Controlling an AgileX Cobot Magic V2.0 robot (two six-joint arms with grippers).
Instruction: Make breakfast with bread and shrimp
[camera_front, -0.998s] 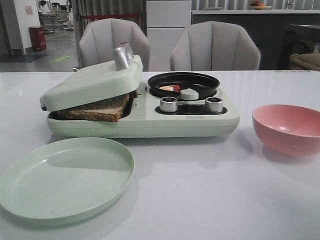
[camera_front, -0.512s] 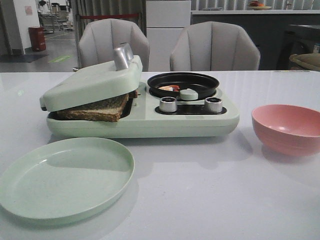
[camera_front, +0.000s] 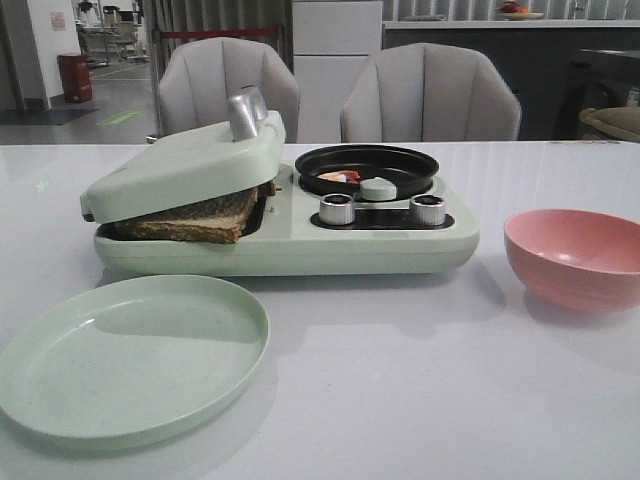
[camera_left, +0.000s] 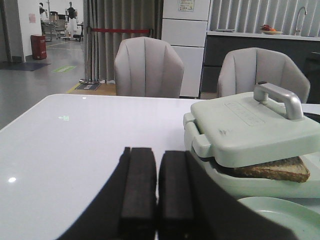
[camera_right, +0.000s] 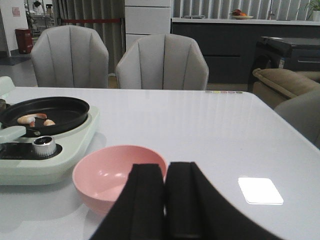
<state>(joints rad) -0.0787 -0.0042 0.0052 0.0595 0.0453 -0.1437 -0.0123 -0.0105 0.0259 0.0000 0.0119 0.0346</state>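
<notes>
Nothing on the desk (camera_front: 420, 380) has shifted since the earlier front views; every item sits as before.

Pale green breakfast maker (camera_front: 300, 235): centre of the desk, hinged lid (camera_front: 180, 165) tilted, resting on the bread (camera_front: 190, 222), whose browned edge shows beneath it.
Black pan (camera_front: 368, 168): on the maker's right half, holding the shrimp (camera_front: 340, 176) beside a pale green knob (camera_front: 378, 187).
Green plate (camera_front: 130, 355): in front of the maker, toward the left.
Pink bowl (camera_front: 575, 258): right of the maker, apart from it.
Left gripper (camera_left: 150, 200): fingers pressed together, holding nothing, above the desk left of the maker.
Right gripper (camera_right: 165, 200): fingers likewise closed and holding nothing, well short of the pink bowl.
</notes>
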